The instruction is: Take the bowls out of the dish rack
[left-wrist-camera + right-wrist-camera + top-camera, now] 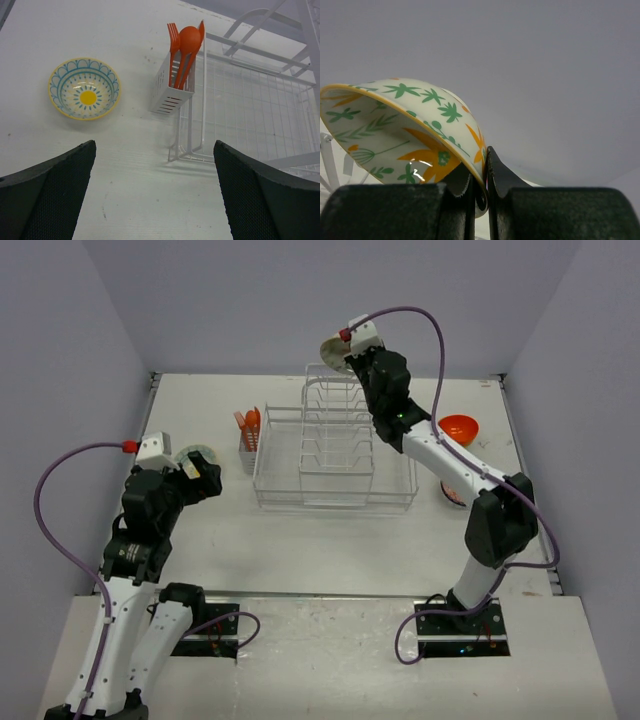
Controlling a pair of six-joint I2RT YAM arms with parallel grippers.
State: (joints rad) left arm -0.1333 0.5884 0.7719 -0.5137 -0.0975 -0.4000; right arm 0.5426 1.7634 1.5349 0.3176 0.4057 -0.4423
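The white wire dish rack (335, 455) stands mid-table; its near corner shows in the left wrist view (250, 110). My right gripper (347, 360) is shut on the rim of a cream bowl with orange flowers and green leaves (334, 348), held tilted in the air above the rack's back edge; the right wrist view shows the jaws (481, 185) pinching that bowl (405, 130). My left gripper (155, 195) (205, 478) is open and empty above the table, left of the rack. A cream bowl with teal arches and a yellow centre (84, 88) sits upright on the table ahead of it.
A white cutlery holder (172, 85) with orange utensils (186, 45) hangs on the rack's left side. An orange bowl (459, 428) sits on the table right of the rack. A reddish bowl (450, 494) lies mostly hidden under my right arm. Grey walls enclose the table.
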